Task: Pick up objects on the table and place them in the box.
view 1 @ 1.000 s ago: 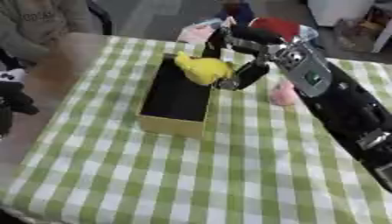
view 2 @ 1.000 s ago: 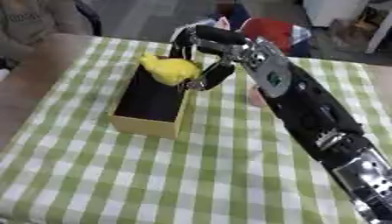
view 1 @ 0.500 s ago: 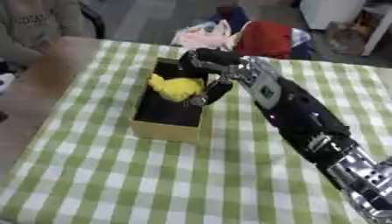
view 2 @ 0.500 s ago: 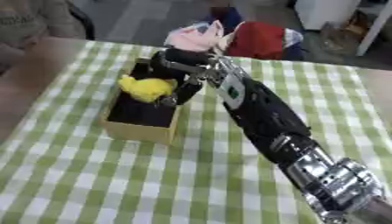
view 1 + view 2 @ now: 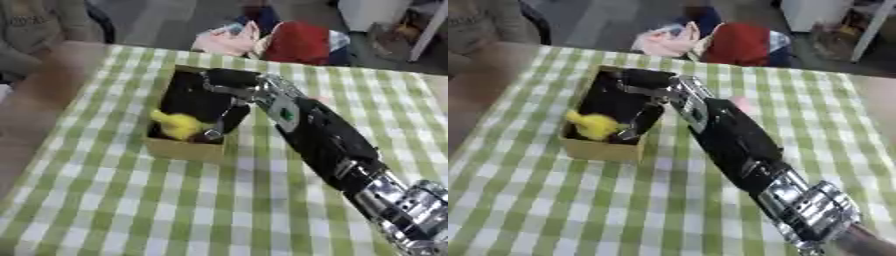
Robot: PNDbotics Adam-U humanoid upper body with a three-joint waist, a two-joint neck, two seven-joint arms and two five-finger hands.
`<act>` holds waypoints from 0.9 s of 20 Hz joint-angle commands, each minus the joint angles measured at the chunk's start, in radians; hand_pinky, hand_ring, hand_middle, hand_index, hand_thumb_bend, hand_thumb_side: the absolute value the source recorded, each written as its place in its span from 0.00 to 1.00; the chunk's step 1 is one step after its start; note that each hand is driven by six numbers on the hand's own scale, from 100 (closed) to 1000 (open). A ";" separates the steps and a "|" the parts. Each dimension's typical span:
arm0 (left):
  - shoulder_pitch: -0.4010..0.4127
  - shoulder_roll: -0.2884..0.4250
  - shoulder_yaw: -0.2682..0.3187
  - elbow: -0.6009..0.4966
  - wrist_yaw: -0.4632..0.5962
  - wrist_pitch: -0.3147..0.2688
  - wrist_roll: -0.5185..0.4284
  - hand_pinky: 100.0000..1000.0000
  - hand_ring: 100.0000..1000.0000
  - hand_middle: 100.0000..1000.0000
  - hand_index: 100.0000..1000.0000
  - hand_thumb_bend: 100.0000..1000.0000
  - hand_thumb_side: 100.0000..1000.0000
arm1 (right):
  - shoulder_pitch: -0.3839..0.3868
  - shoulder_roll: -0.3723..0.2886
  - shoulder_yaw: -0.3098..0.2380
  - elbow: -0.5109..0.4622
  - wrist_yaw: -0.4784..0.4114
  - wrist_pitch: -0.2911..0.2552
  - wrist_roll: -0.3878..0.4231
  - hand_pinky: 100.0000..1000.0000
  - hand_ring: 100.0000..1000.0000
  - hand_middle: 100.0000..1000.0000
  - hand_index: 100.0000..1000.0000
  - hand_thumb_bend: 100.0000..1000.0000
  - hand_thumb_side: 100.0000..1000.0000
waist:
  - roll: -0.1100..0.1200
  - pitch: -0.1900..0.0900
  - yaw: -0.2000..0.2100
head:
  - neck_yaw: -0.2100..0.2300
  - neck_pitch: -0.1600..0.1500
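A yellow box (image 5: 185,149) with a dark inside stands on the green checked table (image 5: 131,200), left of centre. A yellow soft toy (image 5: 178,125) lies inside it at the near end. My right arm reaches in from the lower right across the table, and my right hand (image 5: 229,107) is down in the box. Its fingers (image 5: 642,122) point sideways just right of the toy and touch its side. A small pink thing (image 5: 742,104) peeks out on the cloth behind my forearm. My left hand shows in neither view.
Red and pink bundles (image 5: 297,42) lie beyond the table's far edge. A seated person (image 5: 31,30) is at the far left corner. A bare wooden strip (image 5: 35,115) runs along the table's left side.
My right hand has carried the yellow toy from above the box's far end down into its near end, and its fingers have straightened. The camera has also shifted.
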State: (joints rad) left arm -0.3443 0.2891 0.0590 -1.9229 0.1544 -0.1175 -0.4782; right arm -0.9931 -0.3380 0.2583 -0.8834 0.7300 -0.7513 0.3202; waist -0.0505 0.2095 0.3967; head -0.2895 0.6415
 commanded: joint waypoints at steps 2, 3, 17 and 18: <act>-0.013 0.009 0.003 -0.019 -0.002 0.001 -0.001 0.64 0.58 0.56 0.78 0.12 0.47 | -0.019 -0.026 -0.015 -0.028 -0.022 0.006 -0.016 0.74 0.91 0.81 0.88 0.53 0.51 | 0.009 -0.015 -0.009 | 0.007 0.004; -0.011 0.011 0.004 -0.019 -0.003 0.001 -0.001 0.64 0.58 0.56 0.78 0.11 0.47 | -0.020 -0.032 -0.015 -0.038 -0.037 0.009 -0.018 0.73 0.90 0.79 0.88 0.53 0.49 | 0.009 -0.016 -0.013 | 0.008 0.005; 0.028 0.034 0.023 -0.004 -0.029 0.001 0.009 0.64 0.58 0.56 0.78 0.10 0.48 | 0.055 -0.253 -0.029 -0.219 -0.231 0.060 0.092 0.71 0.85 0.76 0.81 0.46 0.45 | 0.014 -0.044 -0.118 | 0.053 0.013; 0.030 0.034 0.024 -0.004 -0.031 0.000 0.010 0.64 0.58 0.56 0.78 0.10 0.48 | 0.071 -0.267 -0.034 -0.219 -0.222 0.063 0.093 0.71 0.85 0.75 0.80 0.46 0.45 | 0.016 -0.043 -0.125 | 0.055 0.012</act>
State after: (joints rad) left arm -0.3073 0.2994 0.0724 -1.9159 0.1288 -0.1163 -0.4747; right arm -0.9066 -0.5576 0.2394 -1.0772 0.5095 -0.6901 0.4057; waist -0.0384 0.1838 0.2693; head -0.2394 0.6559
